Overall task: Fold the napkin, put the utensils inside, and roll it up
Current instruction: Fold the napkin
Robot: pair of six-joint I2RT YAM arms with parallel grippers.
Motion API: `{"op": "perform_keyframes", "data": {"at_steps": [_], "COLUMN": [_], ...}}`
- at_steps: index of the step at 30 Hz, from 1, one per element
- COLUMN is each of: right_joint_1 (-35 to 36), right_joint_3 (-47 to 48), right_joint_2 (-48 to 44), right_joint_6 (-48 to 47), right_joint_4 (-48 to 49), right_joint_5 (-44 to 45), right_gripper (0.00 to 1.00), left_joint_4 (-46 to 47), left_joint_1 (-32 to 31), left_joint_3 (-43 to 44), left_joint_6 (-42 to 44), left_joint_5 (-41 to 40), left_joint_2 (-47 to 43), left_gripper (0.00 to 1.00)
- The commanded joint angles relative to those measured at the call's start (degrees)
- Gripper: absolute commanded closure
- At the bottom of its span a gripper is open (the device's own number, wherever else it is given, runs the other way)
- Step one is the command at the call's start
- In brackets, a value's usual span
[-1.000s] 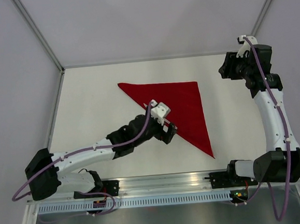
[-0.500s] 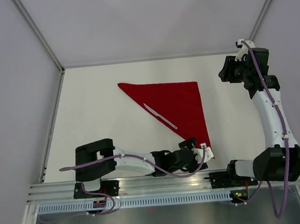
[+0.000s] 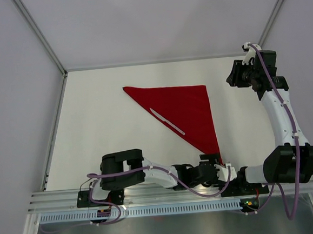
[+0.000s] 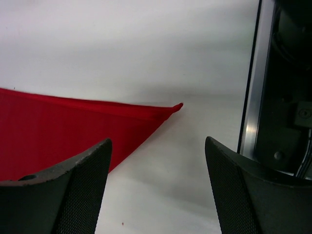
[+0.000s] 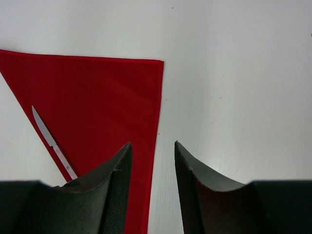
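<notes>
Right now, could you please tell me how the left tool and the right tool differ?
Place: the left tool sits low at the near table edge, by the napkin's near corner; the right tool hangs at the far right, off the napkin's far right corner. Opening: the left tool's jaws stand wider apart than the right tool's. Shared: both are open and hold nothing.

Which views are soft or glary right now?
Top external: even light, sharp, napkin casts almost no shadow. Left wrist: napkin tip soft, bright sheen on the metal rail. Right wrist: knife crisp, gripper fingers dark and slightly blurred.
</notes>
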Motion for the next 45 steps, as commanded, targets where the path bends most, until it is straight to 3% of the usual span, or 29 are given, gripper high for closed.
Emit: {"op": "perform_keyframes", "data": {"at_steps": [1,15,21,31,35,40,45], "right_joint_1": [-0.1,0.0,-0.1,-0.1,-0.1,-0.1,-0.1], "right_joint_3": [0.2,0.0,-0.3,-0.4,-0.4,-0.4,-0.3], "right_joint_2": [0.6,0.6,0.6,0.7,0.8,0.9,1.1], "right_joint_6": [0.1,0.1,0.1,0.3,0.2,0.1,0.1], "right_joint_4": [1.7,1.8,1.8,1.9,1.8,1.8,1.6], "right_joint_5": [-1.5,-3.0,-3.5,-4.1,-4.4,-4.5,-5.0], "right_gripper": [0.54,0.57,0.59,0.62,0.62,0.63,0.63], "left_joint_4": [3.3,3.8,4.6,6.9,7.2,6.7,6.0], "left_joint_1": [-1.2,-1.2,-1.0,-0.2,0.0,1.4,5.3], "left_joint_3": [4.3,7.8,8.4,8.3,8.6,8.5,6.6], "left_joint_6": [4.9,6.9,6.7,5.6,4.9,-0.2,-7.6], "left_joint_5": [-1.7,-2.6,-2.5,-4.4,-4.6,-3.7,-2.1], "left_joint_2": [2.8,7.2,8.1,7.9,7.3,4.7,1.0], "left_gripper": [0.19,0.33,0.45,0.75,0.82,0.98,0.98]}}
